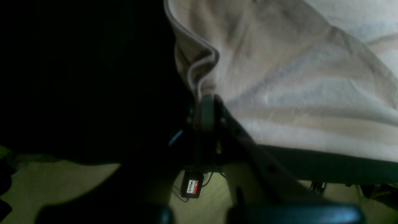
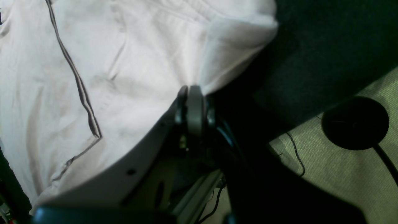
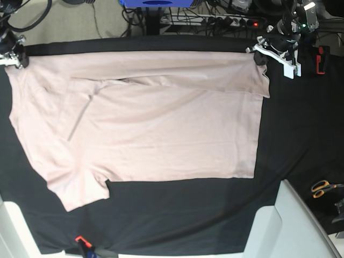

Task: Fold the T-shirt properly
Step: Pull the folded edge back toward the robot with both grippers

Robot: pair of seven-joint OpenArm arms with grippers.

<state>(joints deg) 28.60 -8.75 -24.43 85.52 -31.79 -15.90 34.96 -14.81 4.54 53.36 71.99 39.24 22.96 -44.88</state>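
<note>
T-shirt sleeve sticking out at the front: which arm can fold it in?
Probably right: the right pincer grips the T-shirt on the same side as the sleeve, while the left pincer holds the opposite corner.

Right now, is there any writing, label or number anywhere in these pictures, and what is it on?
"WALTER", hand-lettered as far as it can be read, on a white-and-red sticker stuck to a small black box on the floor, left wrist view.
A short line on the sticker's red strip: too small to read.
T-shirt: no print or tag showing.
Nothing else is readable.
</note>
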